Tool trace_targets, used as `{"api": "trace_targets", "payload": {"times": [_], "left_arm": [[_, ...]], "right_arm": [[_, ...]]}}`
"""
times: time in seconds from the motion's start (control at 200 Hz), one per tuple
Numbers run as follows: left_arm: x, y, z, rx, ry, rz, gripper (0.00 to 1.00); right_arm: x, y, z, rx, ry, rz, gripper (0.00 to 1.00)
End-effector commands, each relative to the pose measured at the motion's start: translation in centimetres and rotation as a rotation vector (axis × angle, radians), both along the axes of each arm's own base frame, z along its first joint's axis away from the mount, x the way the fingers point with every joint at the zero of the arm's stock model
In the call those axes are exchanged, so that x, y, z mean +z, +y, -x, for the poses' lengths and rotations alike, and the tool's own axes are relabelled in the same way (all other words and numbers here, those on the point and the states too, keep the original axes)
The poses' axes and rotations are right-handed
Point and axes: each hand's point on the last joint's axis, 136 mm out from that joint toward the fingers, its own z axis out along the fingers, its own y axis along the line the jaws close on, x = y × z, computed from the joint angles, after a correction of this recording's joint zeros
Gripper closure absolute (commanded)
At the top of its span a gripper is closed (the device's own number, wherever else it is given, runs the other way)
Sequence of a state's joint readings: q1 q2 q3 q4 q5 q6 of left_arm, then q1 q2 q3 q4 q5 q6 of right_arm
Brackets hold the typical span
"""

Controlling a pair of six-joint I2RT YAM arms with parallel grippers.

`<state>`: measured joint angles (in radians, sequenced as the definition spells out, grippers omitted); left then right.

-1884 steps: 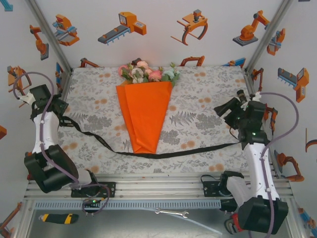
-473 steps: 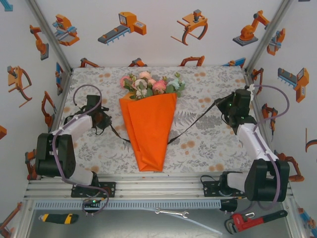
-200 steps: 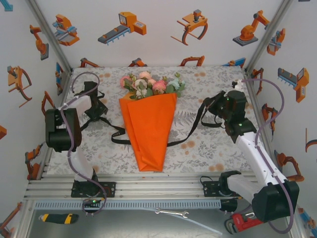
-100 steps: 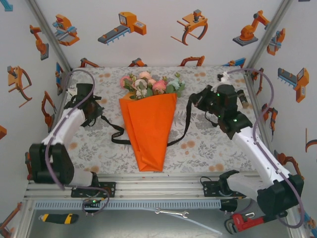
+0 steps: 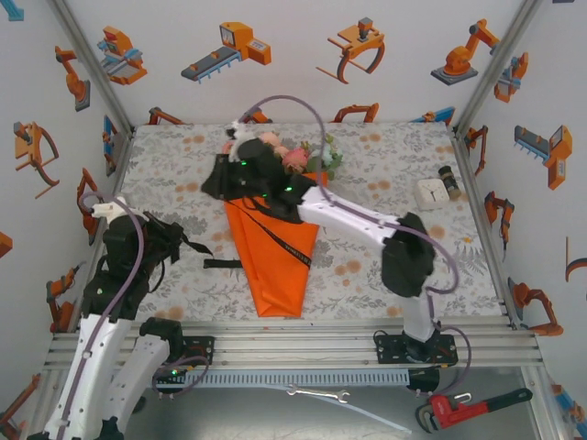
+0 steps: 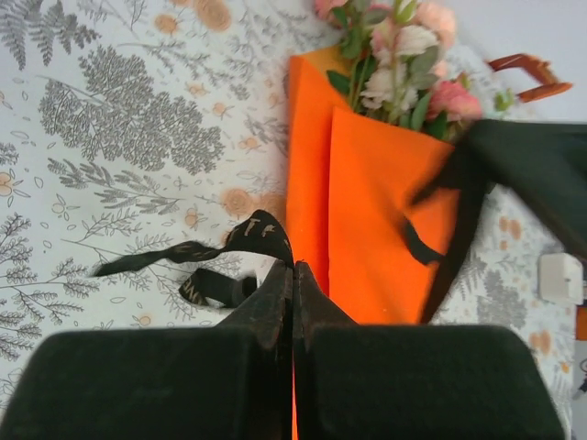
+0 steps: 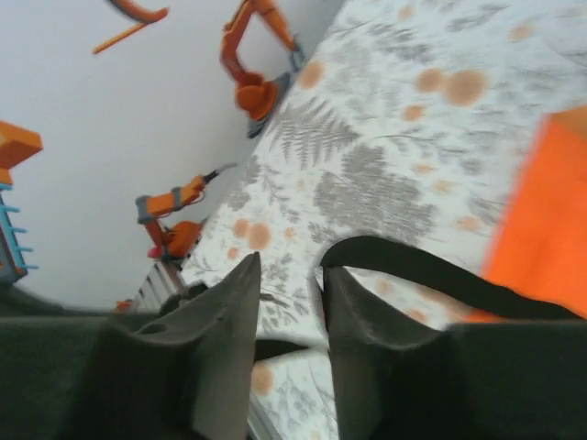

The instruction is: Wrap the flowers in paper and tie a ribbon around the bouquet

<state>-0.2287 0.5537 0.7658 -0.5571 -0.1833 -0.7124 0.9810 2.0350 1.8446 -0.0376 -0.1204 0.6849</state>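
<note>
My left claw (image 6: 292,280) is pressed tight together on the black ribbon (image 6: 258,231). The ribbon arches up from the tips in a small loop and trails off to the left across the floral-print surface (image 5: 165,165). Seen from above, that claw sits toward the left side of the surface, apart from the bouquet (image 5: 266,280), with a short flat length of ribbon lying between it and the cone's left edge. The bouquet lies in the middle of the surface, its orange paper (image 6: 376,220) narrowing toward my bases and the flowers (image 6: 396,55) spilling out at the far end. My right arm stretches across it from the right, so my right claw (image 7: 289,268) hangs over the surface just left of the cone's wide end. The ribbon runs slantwise over the paper up toward that claw. There the fingers stand a narrow gap apart with the ribbon bending past one fingertip; whether they pinch it I cannot tell.
</note>
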Motion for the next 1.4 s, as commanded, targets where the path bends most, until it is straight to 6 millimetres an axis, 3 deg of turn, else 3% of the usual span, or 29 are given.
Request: {"api": "trace_targets", "payload": {"times": [0.0, 0.155, 0.35, 0.521, 0.656, 0.756, 0.891, 0.971, 1.036, 1.116, 1.207, 1.307, 1.397], "left_arm": [[0.0, -0.6, 1.0, -0.056, 0.021, -0.023, 1.0], [1.2, -1.9, 1.0, -0.126, 0.003, 0.013, 1.0], [5.1, -5.7, -0.4, -0.3, -0.141, 0.116, 1.0], [9.3, -10.4, -3.9, -0.428, -0.204, 0.091, 1.0], [11.0, -17.2, -7.8, -0.566, -0.243, -0.002, 1.0], [9.4, -22.1, -11.7, -0.637, -0.194, -0.08, 1.0], [3.6, -27.0, -16.4, -0.711, -0.047, -0.174, 1.0], [0.9, -28.6, -17.0, -0.746, 0.003, -0.19, 0.89], [0.1, -29.8, -16.5, -0.8, 0.004, -0.176, 0.7], [0.4, -30.3, -15.4, -0.851, -0.009, -0.19, 0.6], [1.7, -28.7, -14.4, -0.834, -0.034, -0.261, 0.56], [2.8, -25.1, -13.2, -0.76, -0.025, -0.374, 0.54], [2.1, -21.9, -11.7, -0.739, 0.022, -0.468, 0.54]], "right_arm": [[2.0, 1.9, 1.4, 0.066, -0.032, 0.021, 0.41], [4.3, -0.4, 1.3, 0.05, -0.147, 0.055, 0.33], [5.9, -6.0, 0.3, -0.026, -0.164, 0.026, 0.33], [5.4, -14.0, -0.9, -0.21, -0.16, 0.056, 0.34], [4.1, -22.9, -1.7, -0.466, -0.114, 0.083, 0.34], [2.9, -28.3, -1.1, -0.605, -0.084, 0.089, 0.34], [1.6, -32.9, 0.7, -0.699, -0.082, 0.134, 0.34], [1.0, -34.9, 1.5, -0.731, -0.074, 0.158, 0.33], [0.2, -36.3, 1.8, -0.752, -0.056, 0.174, 0.31], [-0.9, -37.4, 1.5, -0.755, -0.012, 0.174, 0.31], [-1.7, -37.5, 0.5, -0.72, 0.024, 0.175, 0.31], [-2.1, -35.0, -0.8, -0.576, -0.02, 0.223, 0.33], [-3.3, -32.1, -2.3, -0.43, -0.061, 0.282, 0.35]]}}
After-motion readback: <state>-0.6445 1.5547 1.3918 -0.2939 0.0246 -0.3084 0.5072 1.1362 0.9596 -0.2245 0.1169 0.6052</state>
